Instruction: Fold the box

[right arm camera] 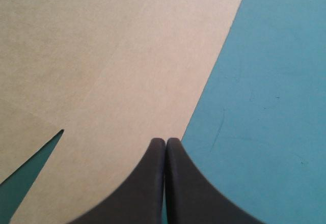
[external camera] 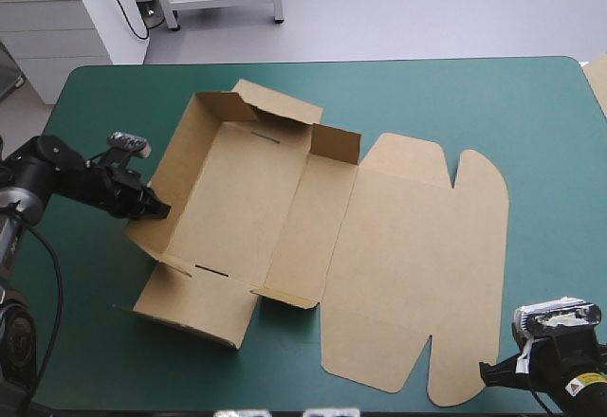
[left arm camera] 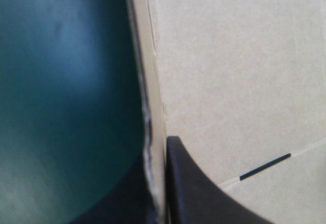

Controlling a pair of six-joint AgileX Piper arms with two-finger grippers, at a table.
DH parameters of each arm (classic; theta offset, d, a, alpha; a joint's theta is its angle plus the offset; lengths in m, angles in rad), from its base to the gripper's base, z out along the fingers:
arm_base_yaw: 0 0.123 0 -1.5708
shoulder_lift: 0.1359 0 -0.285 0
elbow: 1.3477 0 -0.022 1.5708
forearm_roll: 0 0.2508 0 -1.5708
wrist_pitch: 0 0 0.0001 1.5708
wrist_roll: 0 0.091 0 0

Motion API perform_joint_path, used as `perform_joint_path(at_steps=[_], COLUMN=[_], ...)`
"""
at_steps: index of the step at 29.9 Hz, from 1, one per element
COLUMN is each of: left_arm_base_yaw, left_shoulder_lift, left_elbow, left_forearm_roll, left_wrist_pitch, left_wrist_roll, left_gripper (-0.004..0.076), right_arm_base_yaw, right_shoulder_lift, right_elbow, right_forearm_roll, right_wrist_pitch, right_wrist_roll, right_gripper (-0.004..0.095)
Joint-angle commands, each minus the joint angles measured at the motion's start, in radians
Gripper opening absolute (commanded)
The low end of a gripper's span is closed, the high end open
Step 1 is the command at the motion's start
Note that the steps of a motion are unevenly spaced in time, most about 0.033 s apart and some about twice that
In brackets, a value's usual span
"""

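- Box (external camera: 285,218) mid counter (external camera: 455,104), lid (external camera: 417,265) flat to the right.
- My L pincer (external camera: 156,207) pinches its left wall (external camera: 178,166); R pincer (external camera: 488,371) closed up, empty, by lid's near edge.
- Roll wall inward along crease, slow.

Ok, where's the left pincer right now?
In the high view, the left pincer is at the teal-green table's left side, clamped on the raised left wall of the brown cardboard box.

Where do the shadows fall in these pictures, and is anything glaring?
High view: even light, no glare; a thin dark shadow lies under the box's near left edge. Left wrist view: the table cover darkens beside the raised wall that the left gripper pinches. Right wrist view: flat, even light around the right gripper, no hard shadow.
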Motion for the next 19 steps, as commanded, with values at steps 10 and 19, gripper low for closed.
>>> perform_joint_path(at_steps=[10,19], left_arm_base_yaw=[-0.402,-0.621], left_shoulder_lift=[-0.039,-0.039], left_elbow=[-0.259,-0.265], left_forearm_roll=[0.277,0.501], left_wrist_pitch=[-0.44,-0.659], left_wrist_roll=[0.02,0.013], left_gripper=[-0.0008,-0.0008], right_arm_base_yaw=[0.002,0.002], right_shoulder_lift=[0.014,0.014], right_elbow=[-0.031,-0.031], right_forearm_roll=[0.008,0.008], right_wrist_pitch=[-0.056,-0.056], right_wrist_roll=[-0.008,-0.008], right_gripper=[-0.0021,-0.0021])
